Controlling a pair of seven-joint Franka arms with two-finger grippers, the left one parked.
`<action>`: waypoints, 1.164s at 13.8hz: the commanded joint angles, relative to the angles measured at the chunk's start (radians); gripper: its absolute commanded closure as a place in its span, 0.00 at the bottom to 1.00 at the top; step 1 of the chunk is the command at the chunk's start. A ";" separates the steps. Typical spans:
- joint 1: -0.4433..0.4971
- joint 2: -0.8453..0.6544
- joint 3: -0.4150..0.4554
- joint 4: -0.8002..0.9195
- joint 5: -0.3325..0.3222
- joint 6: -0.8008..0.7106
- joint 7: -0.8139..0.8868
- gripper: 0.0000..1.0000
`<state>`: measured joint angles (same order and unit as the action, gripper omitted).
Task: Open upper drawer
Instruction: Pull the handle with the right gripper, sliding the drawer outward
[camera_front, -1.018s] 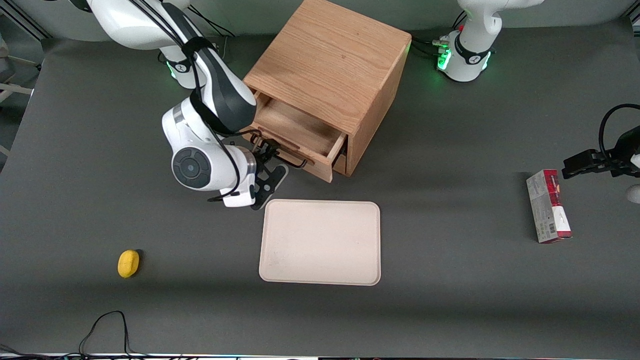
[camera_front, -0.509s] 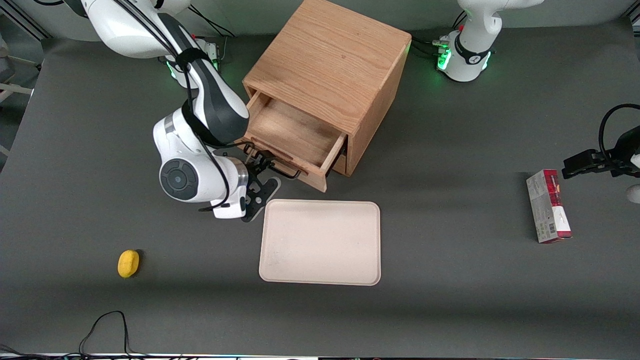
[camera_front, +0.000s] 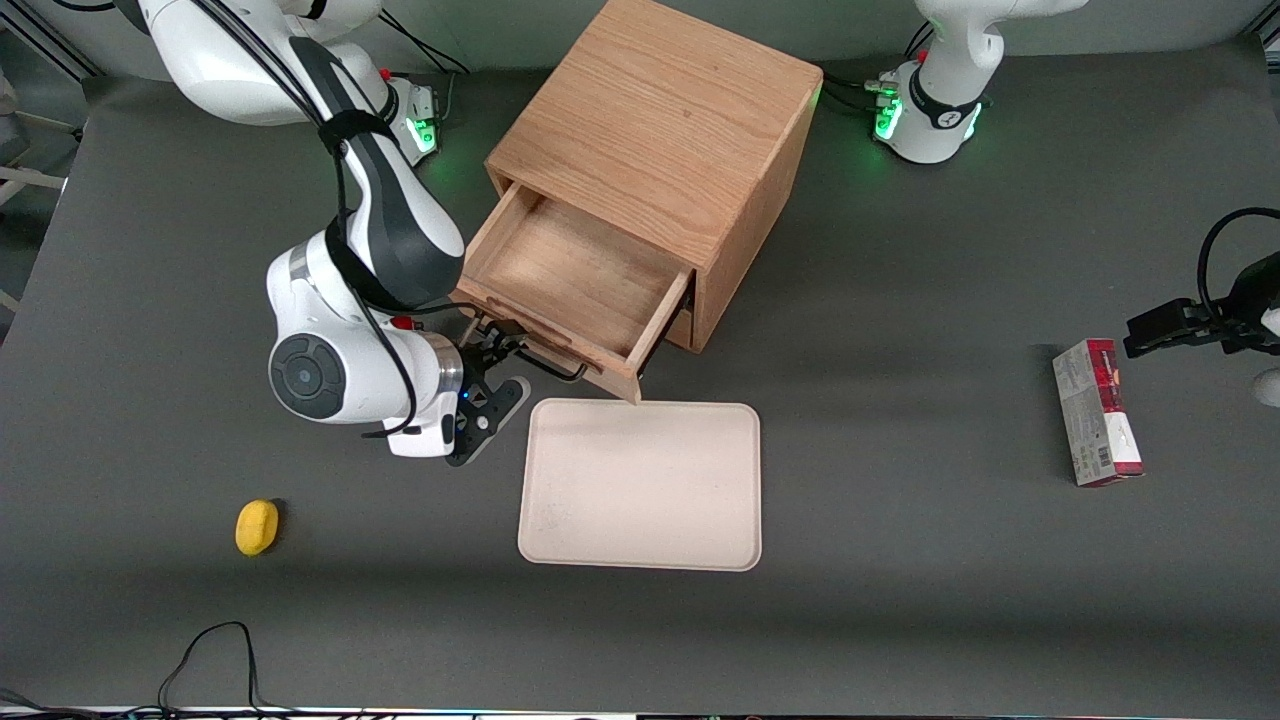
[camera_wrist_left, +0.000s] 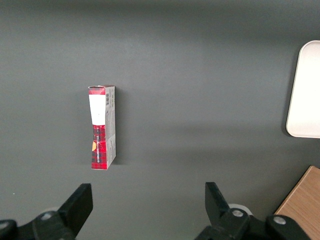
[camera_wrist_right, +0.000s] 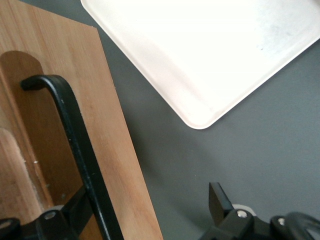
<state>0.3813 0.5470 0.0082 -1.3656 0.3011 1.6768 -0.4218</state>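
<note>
My right arm reaches out from its base at the table's edge farthest from the front camera, toward my working end, and bends down over the worktop, well in from every corner. The white wrist is nearly upright, its round joint cap facing the front camera. My gripper (camera_front: 497, 352) (camera_wrist_right: 150, 220) points nearly straight down, its fingers (camera_wrist_right: 218, 200) spread with a black handle bar between them.

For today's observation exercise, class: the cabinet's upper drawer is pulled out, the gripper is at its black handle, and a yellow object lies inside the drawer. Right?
Not quite. In the front view the upper drawer is pulled out with the gripper at its black handle, but the drawer holds nothing. The yellow object lies on the table, nearer the camera.
</note>
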 joint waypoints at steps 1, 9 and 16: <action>-0.010 0.047 -0.002 0.059 0.010 0.017 -0.025 0.00; -0.039 0.105 -0.001 0.151 0.012 0.037 -0.046 0.00; -0.067 0.113 -0.002 0.178 0.015 0.058 -0.042 0.00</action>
<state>0.3256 0.6364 0.0071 -1.2344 0.3011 1.7274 -0.4426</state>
